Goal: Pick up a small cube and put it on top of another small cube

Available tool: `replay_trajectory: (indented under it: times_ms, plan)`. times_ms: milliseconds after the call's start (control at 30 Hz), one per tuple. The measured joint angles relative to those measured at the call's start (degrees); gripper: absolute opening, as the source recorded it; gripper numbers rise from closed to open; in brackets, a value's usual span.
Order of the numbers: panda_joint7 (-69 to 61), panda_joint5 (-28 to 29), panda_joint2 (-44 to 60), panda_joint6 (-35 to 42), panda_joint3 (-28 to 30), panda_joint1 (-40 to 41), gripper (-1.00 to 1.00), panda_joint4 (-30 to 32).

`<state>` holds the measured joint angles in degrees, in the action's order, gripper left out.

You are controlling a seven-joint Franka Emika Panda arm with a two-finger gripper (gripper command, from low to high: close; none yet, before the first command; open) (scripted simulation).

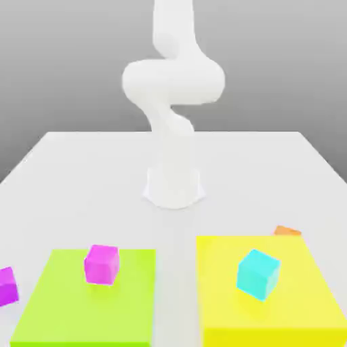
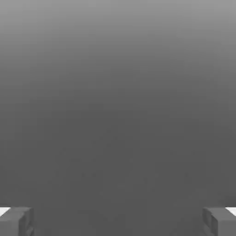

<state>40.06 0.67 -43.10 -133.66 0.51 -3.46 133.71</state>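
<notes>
Green pad (image 1: 61, 318) and yellow pad (image 1: 223, 318) sit nearest the exterior camera; one magenta cube (image 1: 101, 263) rests on the green, a second (image 1: 6, 284) just off its edge toward the exterior view's left, a cyan cube (image 1: 258, 274) on the yellow. Orange cube (image 1: 287, 231) peeks from behind the yellow pad's far edge, on the table (image 1: 81, 176). Gripper (image 2: 118, 221) is spread wide, holding nothing; I judge the orange cube light, rigid, best pinched across two opposite flat faces.

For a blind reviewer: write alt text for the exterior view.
A white robot arm stands on a white table. In front lie a green mat bearing a magenta cube and a yellow mat bearing a cyan cube; an orange cube peeks behind it.
</notes>
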Motion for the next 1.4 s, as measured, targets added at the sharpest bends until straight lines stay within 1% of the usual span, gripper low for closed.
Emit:
replay_trajectory:
  times_ms: [433, 867, 1100, 1267, 1400]
  plan:
    - [-31.4, 2.0, 14.3, -9.9, 2.6, -17.0, 0.00, 10.1]
    - [-64.1, 1.6, 28.4, -19.7, 4.0, -32.1, 0.00, 20.1]
    - [-82.4, 0.4, 36.0, -25.0, 3.0, -38.8, 0.00, 25.5]
    - [-95.4, -0.5, 41.5, -28.8, 1.1, -43.4, 0.00, 29.3]
    - [-98.2, -1.4, 48.9, -34.8, 0.8, -43.6, 0.00, 28.9]
